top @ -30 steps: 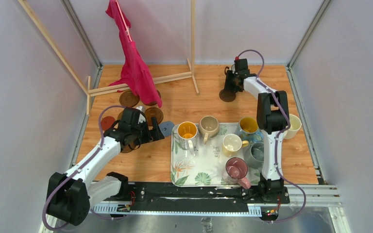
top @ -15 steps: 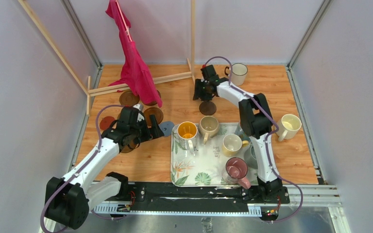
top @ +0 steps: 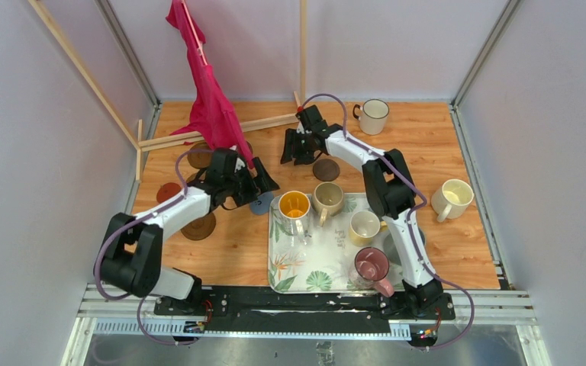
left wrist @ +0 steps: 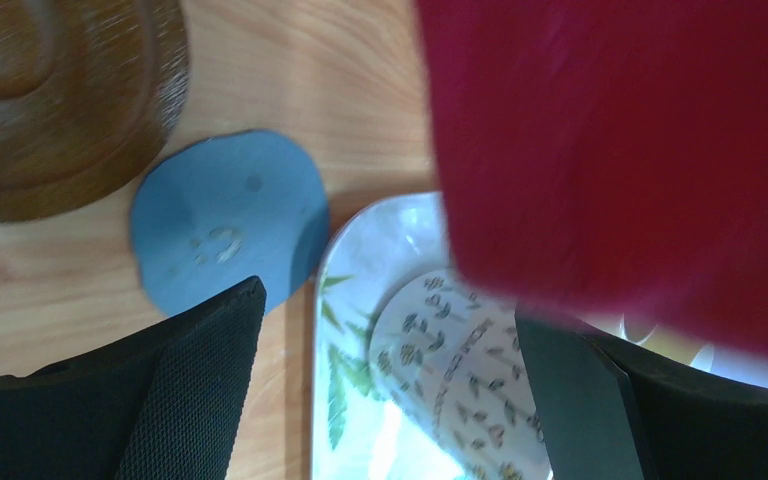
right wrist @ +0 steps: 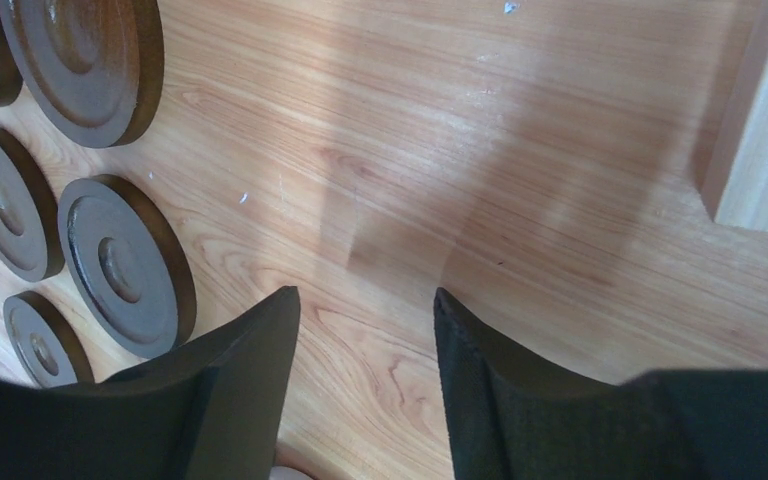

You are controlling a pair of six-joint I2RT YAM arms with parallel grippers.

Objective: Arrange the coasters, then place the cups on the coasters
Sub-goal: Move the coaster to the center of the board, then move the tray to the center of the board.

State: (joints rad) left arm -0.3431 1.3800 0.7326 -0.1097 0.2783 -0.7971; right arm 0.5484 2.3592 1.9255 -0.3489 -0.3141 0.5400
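My left gripper (top: 264, 185) (left wrist: 390, 400) moves wide open well above the table, where the grey-blue coaster (top: 262, 203) (left wrist: 225, 220) meets the tray's corner. Nothing is held between its fingers (left wrist: 200, 380). My right gripper (top: 293, 150) (right wrist: 365, 295) is open over bare wood at the back, left of a dark brown coaster (top: 326, 169). Several brown coasters (right wrist: 125, 265) lie to its left. On the tray stand an orange-yellow cup (top: 294, 206), a beige cup (top: 327, 198), a cream cup (top: 365, 226) and a maroon-pink cup (top: 372, 264).
The leaf-patterned tray (top: 305, 267) (left wrist: 360, 260) lies front centre. A red cloth (top: 212, 107) (left wrist: 620, 150) hangs from wooden sticks over the left arm. A white dark-rimmed cup (top: 371, 116) stands at the back, a cream cup (top: 452, 198) at the right. Brown coasters (top: 198, 226) lie left.
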